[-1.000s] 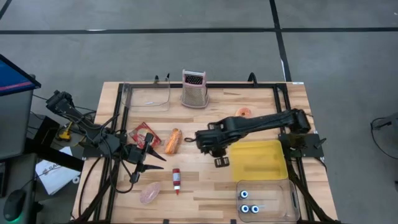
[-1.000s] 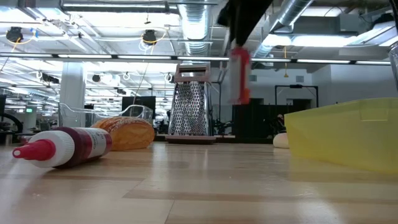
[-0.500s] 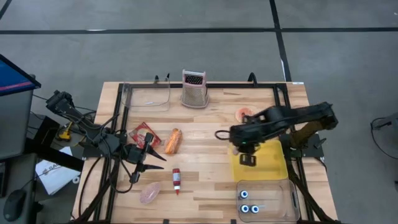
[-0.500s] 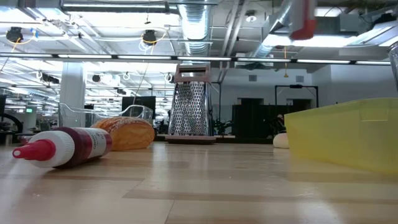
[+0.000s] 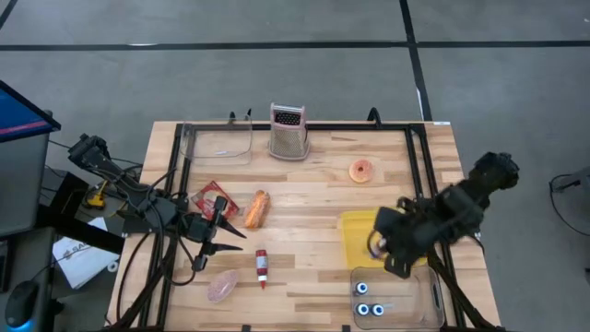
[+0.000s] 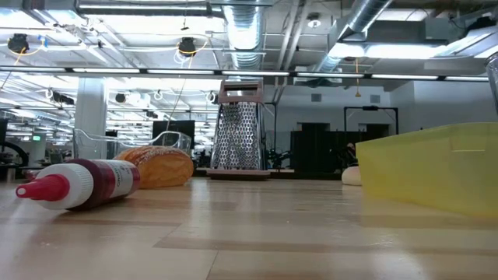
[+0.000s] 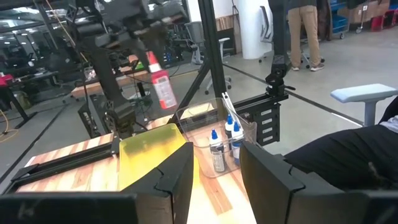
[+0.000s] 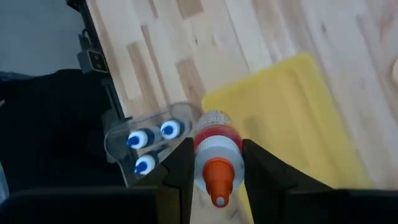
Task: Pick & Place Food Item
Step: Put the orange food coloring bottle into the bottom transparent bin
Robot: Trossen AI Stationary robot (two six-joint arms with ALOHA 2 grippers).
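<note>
**Sauce bottle held above the yellow tray**

The small bottle [image 8: 214, 155], red with a white label, a white cap and an orange nozzle, sits clamped between the two fingers of the right hand [image 8: 214, 163]. The right wrist view shows it in the air over the yellow tray [image 8: 292, 118], near the tray's edge towards the clear bin [image 8: 152, 140]. From the left wrist view the same bottle [image 7: 162, 86] hangs under the right arm, above the tray.

From above, the right hand [image 5: 392, 247] hovers at the tray's [image 5: 355, 231] near corner, just beside the clear bin [image 5: 419, 295], where three blue-capped bottles [image 5: 364, 300] lie.

The left hand [image 5: 219, 235] rests at the left of the counter [image 5: 313, 184], fingers a little apart and holding nothing.

Elsewhere on the counter lie a bread roll [image 5: 257, 209], a red packet [image 5: 212, 195], a second red-capped bottle [image 5: 262, 267], a pink item [image 5: 222, 287] and a doughnut [image 5: 360, 171]. A grater [image 5: 288, 132] stands at the far edge beside an empty clear container [image 5: 218, 143].
</note>
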